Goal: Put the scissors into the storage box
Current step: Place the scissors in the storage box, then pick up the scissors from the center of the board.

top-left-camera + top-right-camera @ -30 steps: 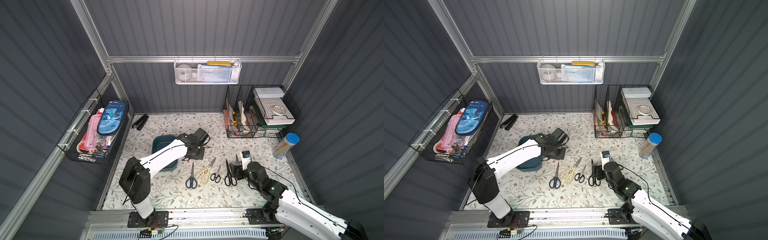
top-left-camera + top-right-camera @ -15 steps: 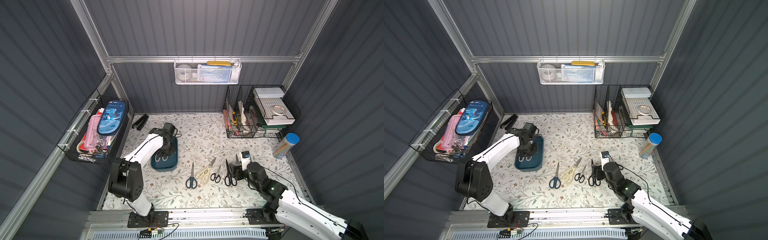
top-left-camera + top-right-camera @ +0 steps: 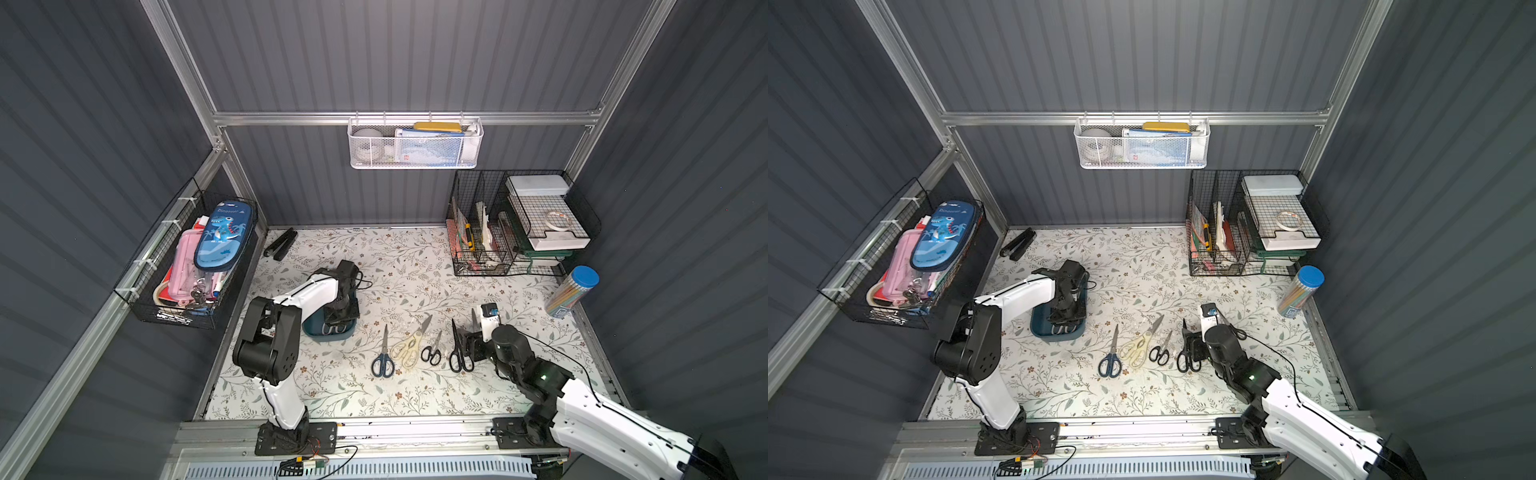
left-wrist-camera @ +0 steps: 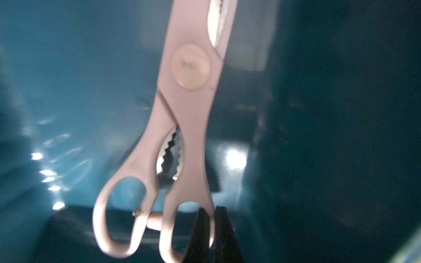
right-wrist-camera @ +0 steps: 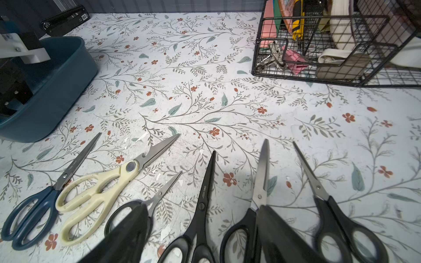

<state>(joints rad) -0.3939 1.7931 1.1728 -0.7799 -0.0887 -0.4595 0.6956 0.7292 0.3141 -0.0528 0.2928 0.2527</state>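
Left gripper (image 4: 213,210) clamped on handle loop of pink-handled shears (image 4: 189,109). Shears inside teal storage box (image 3: 316,330); touching its floor or not, cannot tell. Right gripper (image 5: 201,206) jaws apart, low over black-handled scissors (image 5: 206,177), well apart from box. Dark-blue-handled scissors (image 5: 45,200) and cream-handled shears (image 5: 98,189) on floral mat (image 5: 227,102), outside box, nearest it.
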